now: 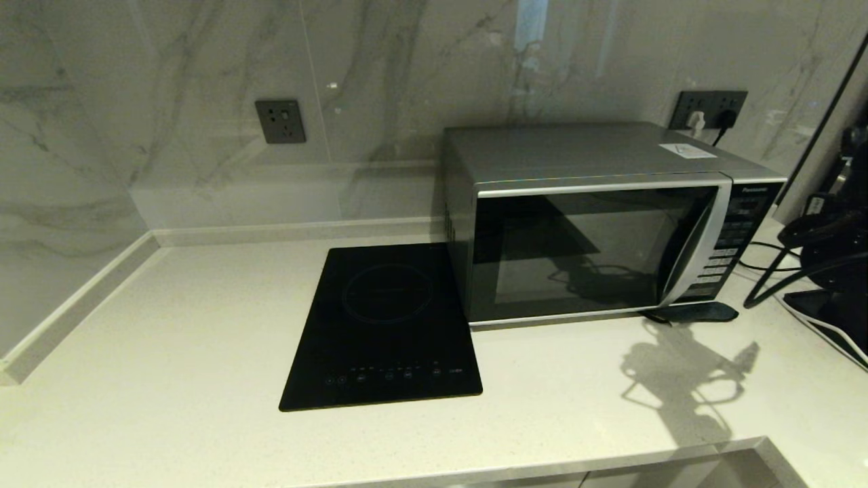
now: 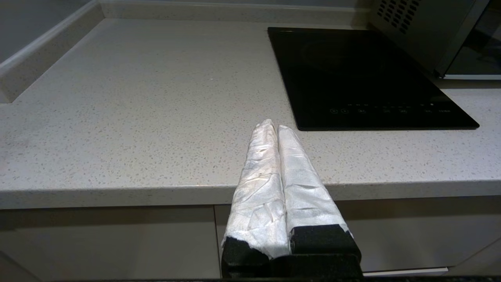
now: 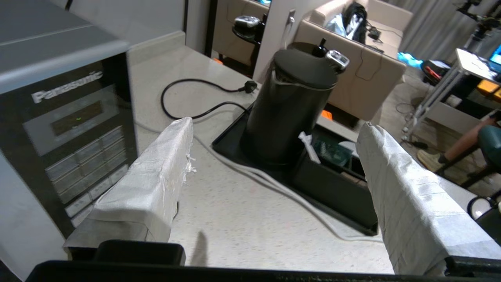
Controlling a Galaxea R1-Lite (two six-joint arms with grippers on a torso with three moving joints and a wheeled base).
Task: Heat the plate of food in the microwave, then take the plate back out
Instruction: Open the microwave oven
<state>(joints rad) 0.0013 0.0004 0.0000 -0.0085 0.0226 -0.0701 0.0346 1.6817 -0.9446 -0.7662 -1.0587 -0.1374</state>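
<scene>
Boxy silver-grey microwave (image 1: 597,224), dark glass door shut, plate unseen. Door likely stiff; grip curved silver strip (image 1: 698,244). Right gripper (image 3: 274,156) spread wide beside button panel; left gripper (image 2: 278,129) pressed closed, empty, near counter edge.

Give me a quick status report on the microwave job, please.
Left gripper shut, parked off the counter edge. Right gripper open beside microwave panel. Door closed; plate not visible.

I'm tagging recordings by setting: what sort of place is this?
Most likely a home or apartment kitchen: a pale stone countertop holds a Panasonic microwave, a built-in black glass hob and an electric kettle, with a marble-look wall behind.
</scene>
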